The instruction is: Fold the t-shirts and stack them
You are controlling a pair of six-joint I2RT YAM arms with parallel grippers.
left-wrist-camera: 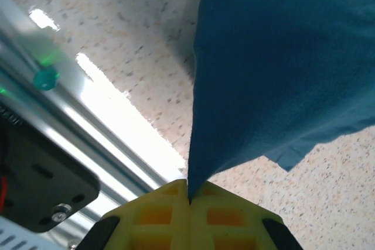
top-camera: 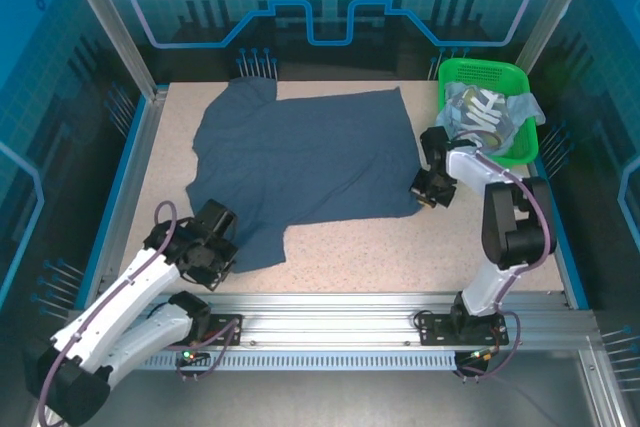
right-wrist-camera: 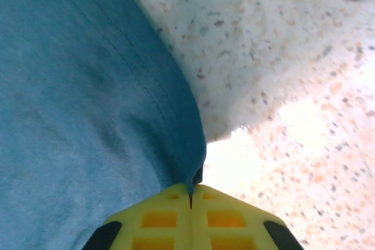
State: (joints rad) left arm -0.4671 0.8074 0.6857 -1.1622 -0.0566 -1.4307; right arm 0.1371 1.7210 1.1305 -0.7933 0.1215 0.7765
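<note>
A plain dark slate-blue t-shirt point(top-camera: 300, 162) lies spread over the middle of the speckled table point(top-camera: 350, 257). My left gripper point(top-camera: 212, 252) is shut on its near left corner; in the left wrist view the yellow jaws meet on a raised fold of the slate-blue t-shirt point(left-wrist-camera: 275, 68), and the gripper point(left-wrist-camera: 190, 194) pinches its tip. My right gripper point(top-camera: 425, 192) is shut on the shirt's near right corner, where the hem of the slate-blue t-shirt point(right-wrist-camera: 88, 103) runs into the closed gripper point(right-wrist-camera: 191, 194). A grey-blue t-shirt with white lettering point(top-camera: 480, 115) lies bunched in the basket with pale blue fabric point(top-camera: 525, 105).
The green mesh basket point(top-camera: 455, 72) stands at the table's back right corner. A metal rail point(top-camera: 330, 312) runs along the near edge, with both arm bases on it. Blue enclosure walls surround the table. Bare tabletop lies between the shirt's near edge and the rail.
</note>
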